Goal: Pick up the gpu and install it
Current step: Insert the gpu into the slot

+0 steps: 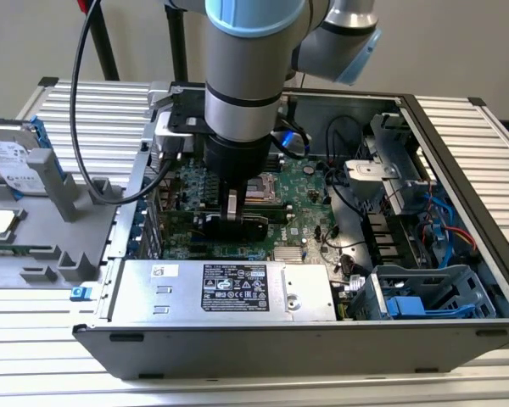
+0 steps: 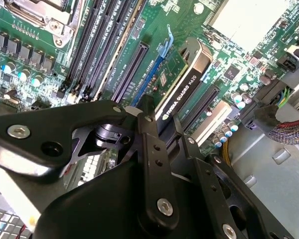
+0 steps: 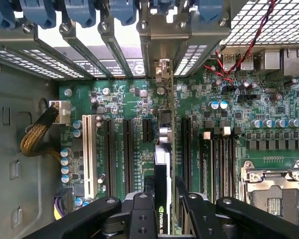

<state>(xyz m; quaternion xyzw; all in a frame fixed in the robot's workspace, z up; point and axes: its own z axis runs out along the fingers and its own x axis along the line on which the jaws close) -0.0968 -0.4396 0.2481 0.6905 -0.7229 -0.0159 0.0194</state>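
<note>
The gpu (image 1: pixel 237 225) stands on edge over the green motherboard (image 1: pixel 310 182) inside the open computer case (image 1: pixel 458 170). My gripper (image 1: pixel 231 208) reaches straight down into the case and is shut on the gpu's upper edge. In the second wrist view the gpu (image 2: pixel 182 84) shows its black cooler edge and green board between the black fingers (image 2: pixel 148 115). In the first wrist view the gpu (image 3: pixel 163 164) is seen edge on between the fingers (image 3: pixel 180 188), in line with the long expansion slots (image 3: pixel 127 144) and pointing at the rear bracket openings (image 3: pixel 162 69). Whether it sits fully in a slot I cannot tell.
A silver power supply (image 1: pixel 225 288) fills the case's near side. A drive cage with blue rails (image 1: pixel 424 292) stands at the exterior view's right. The processor socket (image 1: pixel 259 188) lies just behind the gripper. A hard drive (image 1: pixel 13 161) rests on a grey fixture outside the case.
</note>
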